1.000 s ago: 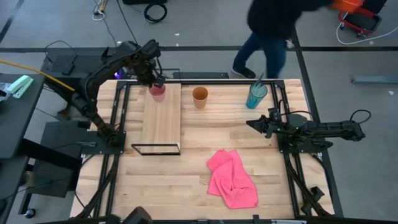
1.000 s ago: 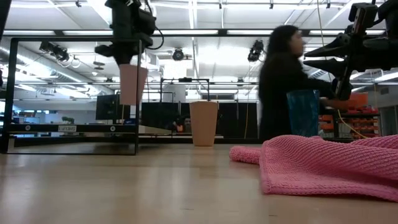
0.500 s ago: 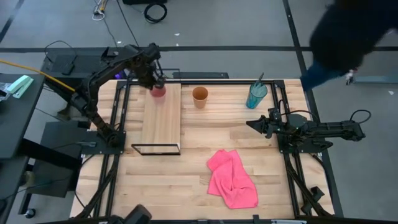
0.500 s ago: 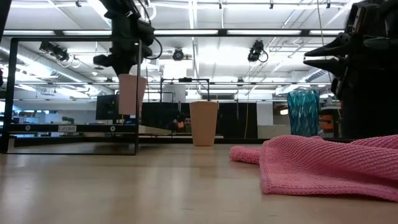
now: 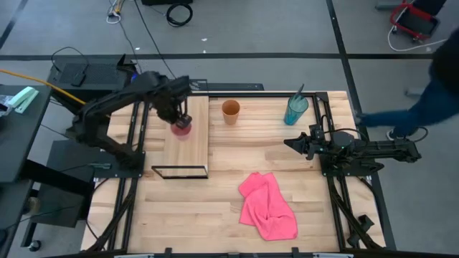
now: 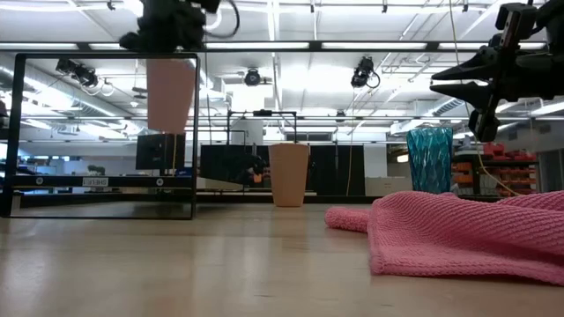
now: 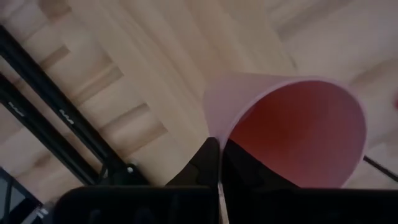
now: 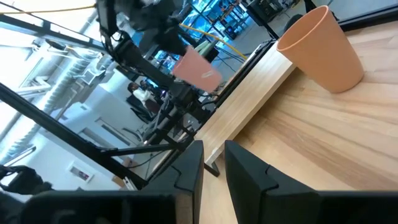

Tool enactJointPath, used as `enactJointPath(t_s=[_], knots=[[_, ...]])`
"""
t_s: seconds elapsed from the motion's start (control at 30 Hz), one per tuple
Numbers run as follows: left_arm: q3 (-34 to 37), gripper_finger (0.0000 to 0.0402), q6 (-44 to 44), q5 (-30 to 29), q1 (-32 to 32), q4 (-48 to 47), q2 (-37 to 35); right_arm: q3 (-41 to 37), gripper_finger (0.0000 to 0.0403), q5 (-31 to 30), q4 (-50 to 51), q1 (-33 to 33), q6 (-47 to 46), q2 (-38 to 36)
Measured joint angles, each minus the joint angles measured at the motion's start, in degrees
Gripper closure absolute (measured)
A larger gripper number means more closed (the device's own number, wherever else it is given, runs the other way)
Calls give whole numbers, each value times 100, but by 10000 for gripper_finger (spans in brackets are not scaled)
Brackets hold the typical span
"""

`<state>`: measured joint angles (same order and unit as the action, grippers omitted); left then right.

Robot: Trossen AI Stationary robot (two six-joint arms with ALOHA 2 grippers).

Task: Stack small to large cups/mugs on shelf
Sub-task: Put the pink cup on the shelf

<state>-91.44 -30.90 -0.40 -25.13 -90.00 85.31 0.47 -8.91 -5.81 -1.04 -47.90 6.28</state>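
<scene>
Above the middle of the shelf (image 5: 188, 136), the small pink cup (image 5: 181, 127) was held in the air by the left gripper (image 5: 178, 119), whose fingers (image 7: 208, 163) were clamped on the cup's rim, one inside and one outside. In the low view the cup (image 6: 170, 93) was seen hanging upright, well clear of the plank, its mouth up against the gripper (image 6: 169, 35). The shelf itself, a narrow light-wood plank in a thin black frame, was laid on the left side of the slatted wooden table (image 5: 244, 154), its long axis running from far to near. To the right of the shelf, the medium orange cup (image 5: 230, 111) was stood upright on the table near the far edge, apart from the plank. Farther right again, close to the far right corner, the tall teal tumbler (image 5: 295, 110) was stood upright. The right gripper (image 5: 291, 143) was held above the table just near of the tumbler, pointing left, with its fingers (image 8: 187, 171) parted only slightly and nothing between them. A crumpled pink cloth (image 5: 268, 206) was left on the near right part of the table. Beyond the table's right side, part of a person (image 5: 430, 100) was seen on the floor.
</scene>
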Motion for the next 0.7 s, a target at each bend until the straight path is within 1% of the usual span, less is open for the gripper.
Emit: enactJointPath(t_s=[0.17,0.3,0.43,0.5,0.6,0.7], knots=[[2,392,-771,-294,816,-8,-161,0,330,0,1,0,26,-1],[2,392,-1080,-343,1241,31,-94,0,330,9,1,0,7,0],[11,392,-1394,-374,1530,132,-15,0,330,222,1,0,-12,0],[168,392,-1570,-393,1655,278,-34,0,330,337,1,0,-45,1],[599,392,-1797,-393,1825,305,-25,2,330,437,-1,0,-57,1],[992,392,-1907,-374,1864,439,-99,2,330,479,-1,0,-57,-1]])
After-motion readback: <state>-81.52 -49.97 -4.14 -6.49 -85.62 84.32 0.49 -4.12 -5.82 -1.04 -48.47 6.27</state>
